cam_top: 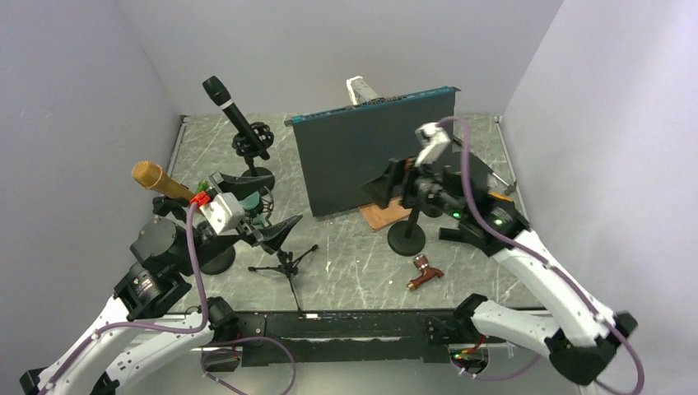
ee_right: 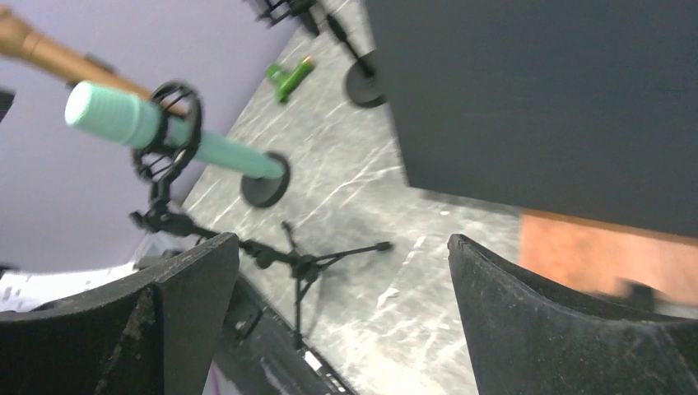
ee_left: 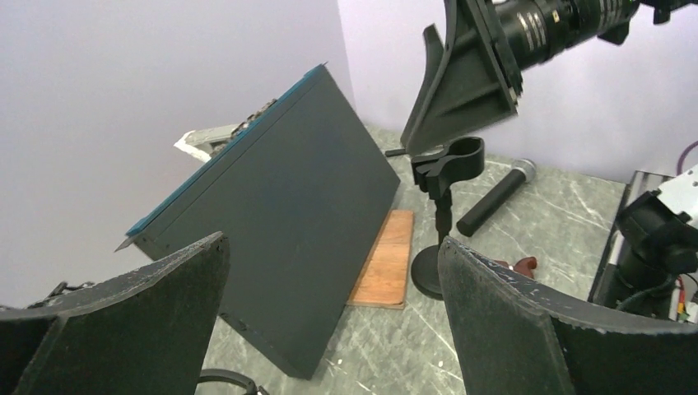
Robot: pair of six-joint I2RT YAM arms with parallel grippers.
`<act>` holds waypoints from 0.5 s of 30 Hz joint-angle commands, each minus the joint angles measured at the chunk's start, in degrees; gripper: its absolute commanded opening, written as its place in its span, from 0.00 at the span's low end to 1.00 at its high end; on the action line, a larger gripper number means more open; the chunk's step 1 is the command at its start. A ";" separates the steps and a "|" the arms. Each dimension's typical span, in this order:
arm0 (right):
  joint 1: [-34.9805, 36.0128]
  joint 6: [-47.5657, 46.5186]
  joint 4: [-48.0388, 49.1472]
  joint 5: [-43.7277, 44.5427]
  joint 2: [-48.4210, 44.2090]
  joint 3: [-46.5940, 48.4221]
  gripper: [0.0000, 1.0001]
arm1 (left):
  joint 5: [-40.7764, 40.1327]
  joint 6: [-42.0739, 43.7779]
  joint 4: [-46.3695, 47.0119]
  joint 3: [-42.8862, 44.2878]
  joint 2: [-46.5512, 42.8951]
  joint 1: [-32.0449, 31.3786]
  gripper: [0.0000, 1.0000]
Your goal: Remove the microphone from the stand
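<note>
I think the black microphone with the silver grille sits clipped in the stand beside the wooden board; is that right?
Not quite: the left wrist view shows the clip of the stand empty, and the black microphone lying on the table beyond it. The stand is indeed beside the wooden board.

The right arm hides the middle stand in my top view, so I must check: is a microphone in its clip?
Observer: No. In the left wrist view, the clip on that stand is empty.
Operator: Where is the microphone?
Observer: The black microphone lies flat on the table, beyond the stand as that camera sees it, apart from its base.
Operator: Does the right gripper hold anything?
Observer: No. The right gripper is open in its own wrist view, with nothing between its fingers.
</note>
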 commanded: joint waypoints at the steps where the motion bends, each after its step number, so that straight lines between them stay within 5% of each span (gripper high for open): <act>1: 13.62 1.09 12.04 6.45 8.32 1.47 0.99 | -7.27 -1.55 2.65 -0.24 -1.07 -0.13 0.99; 6: 22.02 6.04 28.26 -0.09 15.38 -2.41 0.99 | -12.31 -9.32 -7.04 6.23 -2.86 -0.17 0.99; 15: 24.70 13.61 39.71 -7.81 25.21 -2.00 0.93 | -18.74 -25.99 -30.27 13.29 -12.40 -0.14 0.99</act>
